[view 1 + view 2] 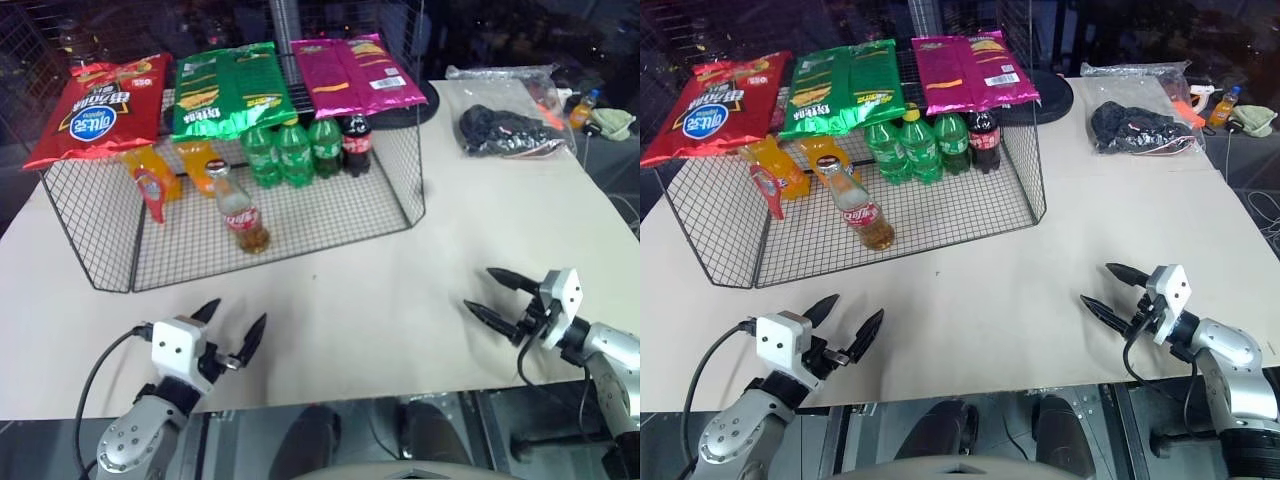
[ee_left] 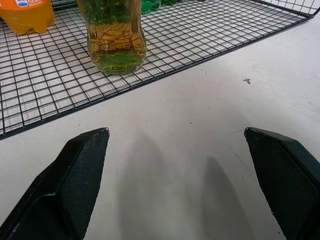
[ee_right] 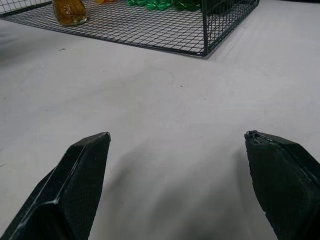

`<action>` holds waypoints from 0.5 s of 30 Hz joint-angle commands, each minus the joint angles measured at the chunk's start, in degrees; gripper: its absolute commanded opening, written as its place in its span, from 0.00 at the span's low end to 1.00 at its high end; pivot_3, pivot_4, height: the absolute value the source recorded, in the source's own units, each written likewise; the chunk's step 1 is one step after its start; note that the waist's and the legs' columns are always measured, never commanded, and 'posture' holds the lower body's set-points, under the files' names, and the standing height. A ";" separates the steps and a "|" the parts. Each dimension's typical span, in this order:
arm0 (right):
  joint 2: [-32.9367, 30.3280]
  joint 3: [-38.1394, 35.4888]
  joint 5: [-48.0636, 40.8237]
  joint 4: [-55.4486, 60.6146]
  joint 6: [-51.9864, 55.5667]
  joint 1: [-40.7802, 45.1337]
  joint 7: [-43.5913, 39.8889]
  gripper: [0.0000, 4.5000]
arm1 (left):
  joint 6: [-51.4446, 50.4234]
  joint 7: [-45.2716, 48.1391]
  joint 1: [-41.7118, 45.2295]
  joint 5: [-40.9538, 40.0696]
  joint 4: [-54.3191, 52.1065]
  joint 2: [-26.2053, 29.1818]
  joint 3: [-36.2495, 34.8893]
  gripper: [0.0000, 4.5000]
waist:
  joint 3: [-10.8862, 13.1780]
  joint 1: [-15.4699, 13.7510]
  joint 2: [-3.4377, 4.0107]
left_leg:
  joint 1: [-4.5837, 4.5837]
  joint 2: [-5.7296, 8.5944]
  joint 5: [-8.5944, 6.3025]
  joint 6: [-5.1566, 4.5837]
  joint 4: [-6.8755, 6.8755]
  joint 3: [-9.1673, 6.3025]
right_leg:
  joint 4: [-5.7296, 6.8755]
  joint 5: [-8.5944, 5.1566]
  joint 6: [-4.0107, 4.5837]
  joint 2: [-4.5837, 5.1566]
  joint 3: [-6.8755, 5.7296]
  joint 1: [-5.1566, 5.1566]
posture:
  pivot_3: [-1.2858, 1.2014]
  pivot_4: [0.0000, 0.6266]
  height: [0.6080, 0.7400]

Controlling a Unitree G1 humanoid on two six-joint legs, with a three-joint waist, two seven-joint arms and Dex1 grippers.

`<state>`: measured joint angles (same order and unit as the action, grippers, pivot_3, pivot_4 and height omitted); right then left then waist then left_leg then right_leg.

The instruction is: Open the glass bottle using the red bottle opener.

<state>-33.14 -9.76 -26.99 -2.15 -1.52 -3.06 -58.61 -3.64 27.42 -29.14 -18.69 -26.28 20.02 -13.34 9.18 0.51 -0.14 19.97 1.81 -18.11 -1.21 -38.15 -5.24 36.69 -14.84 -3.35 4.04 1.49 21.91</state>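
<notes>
The glass bottle (image 1: pixel 243 215) stands upright on the wire rack's floor near its front, with a red label and amber liquid low inside; its base also shows in the left wrist view (image 2: pixel 116 40). The red bottle opener (image 1: pixel 150 190) hangs in front of an orange soda bottle at the rack's left, behind and left of the glass bottle. My left gripper (image 1: pixel 239 311) hovers open and empty over the table, in front of the rack and pointing at the bottle. My right gripper (image 1: pixel 478 287) is open and empty at the right, pointing left over bare table.
A wire rack (image 1: pixel 330 215) holds orange soda bottles (image 1: pixel 195 160), green bottles (image 1: pixel 290 150) and a dark cola bottle (image 1: pixel 356 143), with chip bags (image 1: pixel 230 90) lying on its top. A plastic bag of dark stuff (image 1: pixel 505 130) lies at the back right. The table's front edge runs just below both grippers.
</notes>
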 commanded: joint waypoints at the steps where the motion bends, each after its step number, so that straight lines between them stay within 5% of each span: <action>1: -0.87 -0.42 0.37 0.00 -1.41 0.76 -1.43 0.97 | 0.40 0.91 -0.75 -0.25 -1.56 0.84 -0.58 1.00 | 0.00 0.00 0.00 | 0.00 0.00 0.00 0.00 0.00 0.00 | 0.00 0.00 0.00 0.00 0.00 0.00 | 0.52 0.24 1.00; 15: -1.31 -0.40 1.92 -2.72 -2.68 2.90 -3.69 0.97 | 1.70 1.64 -2.11 0.37 -0.26 0.42 -0.44 1.00 | 0.02 0.02 0.01 | 0.00 0.00 0.00 0.00 0.00 0.02 | 0.00 0.00 0.00 0.00 0.00 0.01 | 0.52 0.24 1.00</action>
<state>-33.58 -9.65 -24.81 -5.32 -2.90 -0.76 -61.49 -3.20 29.00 -30.63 -18.63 -26.20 20.54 -13.38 9.19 0.53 -0.13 19.97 1.81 -18.11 -1.21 -38.15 -5.22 36.69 -14.84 -3.35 4.04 1.48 21.92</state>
